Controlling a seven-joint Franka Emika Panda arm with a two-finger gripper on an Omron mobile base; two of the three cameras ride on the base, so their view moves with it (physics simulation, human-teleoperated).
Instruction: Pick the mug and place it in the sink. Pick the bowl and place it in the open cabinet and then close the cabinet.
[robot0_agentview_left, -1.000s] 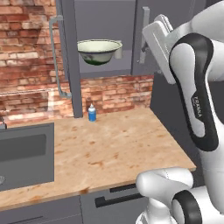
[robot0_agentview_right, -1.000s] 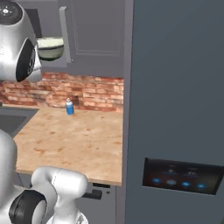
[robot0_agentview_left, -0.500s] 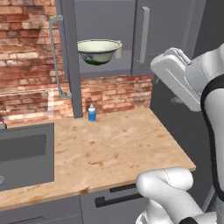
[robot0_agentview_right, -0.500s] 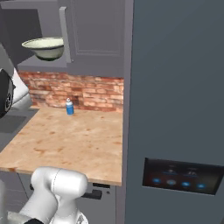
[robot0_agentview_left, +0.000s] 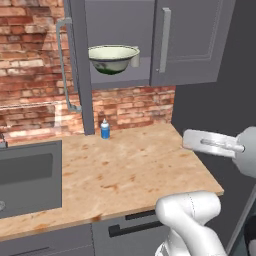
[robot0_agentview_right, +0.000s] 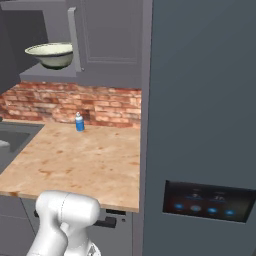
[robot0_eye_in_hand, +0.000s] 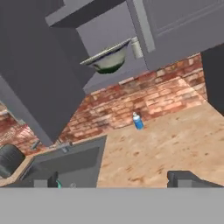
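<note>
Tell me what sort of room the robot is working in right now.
A kitchen, rendered rather than real: a wooden counter with a dark sink set in it, a brick backsplash, and a wall cabinet with a bowl on its shelf.

Red brick backsplash (robot0_agentview_left: 130, 107) along the far wall. Light wood-grain countertop (robot0_agentview_left: 125, 175) in front, mottled with darker patches. Small blue bottle (robot0_agentview_left: 105, 129) with white cap upright near the far edge, just beside the brick. Low grey drawers (robot0_agentview_left: 130, 232) beneath. Tall dark grey appliance (robot0_agentview_right: 200, 125) at right, lit control panel (robot0_agentview_right: 207, 202) on its front.
</note>
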